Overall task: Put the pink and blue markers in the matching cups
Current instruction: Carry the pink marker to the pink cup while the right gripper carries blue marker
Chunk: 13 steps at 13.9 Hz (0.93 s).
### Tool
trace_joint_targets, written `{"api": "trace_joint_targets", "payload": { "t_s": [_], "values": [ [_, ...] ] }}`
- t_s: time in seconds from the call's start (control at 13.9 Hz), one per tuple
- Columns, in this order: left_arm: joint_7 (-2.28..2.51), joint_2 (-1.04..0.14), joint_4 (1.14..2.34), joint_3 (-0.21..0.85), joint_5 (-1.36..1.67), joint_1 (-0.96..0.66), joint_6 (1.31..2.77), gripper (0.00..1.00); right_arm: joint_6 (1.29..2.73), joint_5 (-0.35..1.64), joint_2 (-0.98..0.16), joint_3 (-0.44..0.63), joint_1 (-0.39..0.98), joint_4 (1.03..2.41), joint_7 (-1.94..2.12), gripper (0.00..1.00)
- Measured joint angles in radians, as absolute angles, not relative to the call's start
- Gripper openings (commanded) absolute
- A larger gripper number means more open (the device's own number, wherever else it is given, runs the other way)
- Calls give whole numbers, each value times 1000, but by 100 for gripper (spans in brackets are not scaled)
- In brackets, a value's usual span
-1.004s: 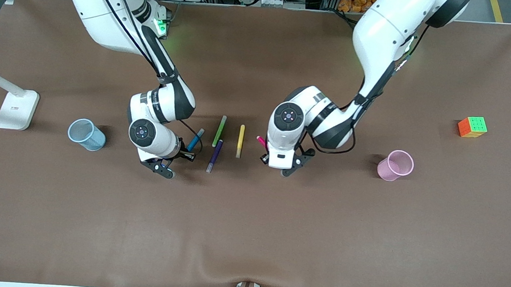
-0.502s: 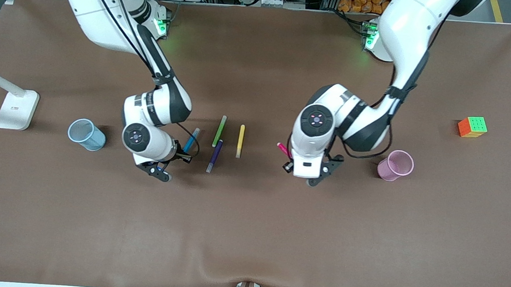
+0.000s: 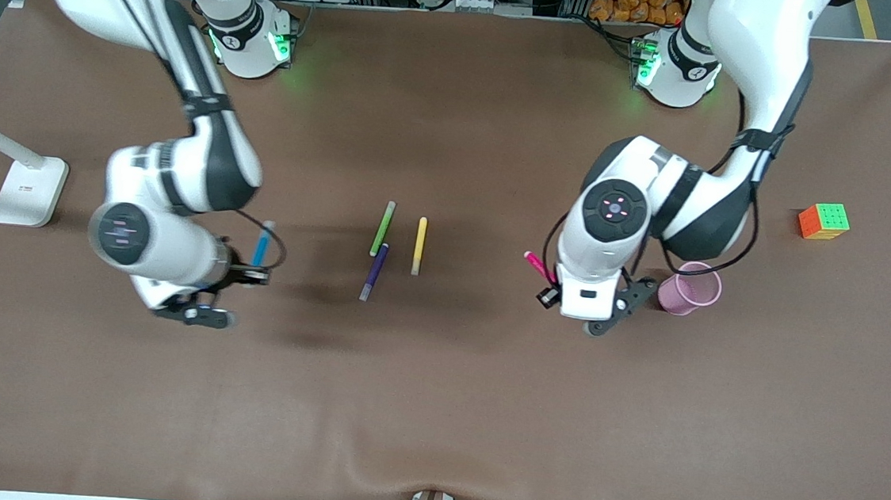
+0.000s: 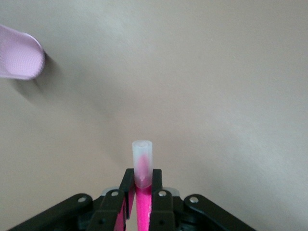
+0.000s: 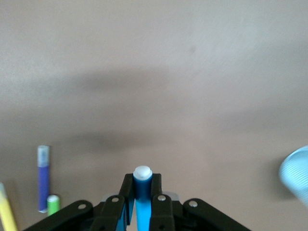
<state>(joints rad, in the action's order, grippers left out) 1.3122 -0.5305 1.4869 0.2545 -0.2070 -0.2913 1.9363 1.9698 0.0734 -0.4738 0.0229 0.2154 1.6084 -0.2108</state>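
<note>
Your left gripper [image 4: 142,192] is up over the table [image 3: 433,408], clenched on the pink marker [image 4: 142,166]; the pink cup [image 3: 689,288] stands just beside it, toward the left arm's end. Your right gripper [image 5: 143,195] is also up over the table, clamping the blue marker [image 5: 142,185], and the blue cup [image 5: 297,174] stands near it. The purple pen [image 3: 373,271], green pen [image 3: 383,228] and yellow pen [image 3: 419,245] lie between the two grippers.

A: quick count, how many pens?

B: five. One blue marker [image 3: 262,243], one pink marker [image 3: 537,265], plus a green pen [image 3: 383,228], a purple pen [image 3: 373,271] and a yellow pen [image 3: 419,245].

A: cups?

B: two, a pink cup [image 3: 694,291] and a blue cup [image 5: 296,174]. Also one colour cube [image 3: 823,221], one white lamp [image 3: 15,178], two arms.
</note>
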Motion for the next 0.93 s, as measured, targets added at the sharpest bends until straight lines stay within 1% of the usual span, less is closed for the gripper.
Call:
{"api": "trace_joint_targets", "payload": {
  "t_s": [0.43, 0.72, 0.93],
  "values": [
    [1279, -518, 1497, 254, -308, -228, 1891, 14, 1947, 74, -396, 23, 56, 1629, 141, 0],
    [1279, -498, 1534, 254, -405, -172, 1882, 14, 1971, 88, -295, 22, 9, 1723, 296, 0],
    [1278, -465, 1588, 254, -493, -120, 1881, 14, 2061, 144, -238, 22, -41, 1814, 463, 0]
  ]
}}
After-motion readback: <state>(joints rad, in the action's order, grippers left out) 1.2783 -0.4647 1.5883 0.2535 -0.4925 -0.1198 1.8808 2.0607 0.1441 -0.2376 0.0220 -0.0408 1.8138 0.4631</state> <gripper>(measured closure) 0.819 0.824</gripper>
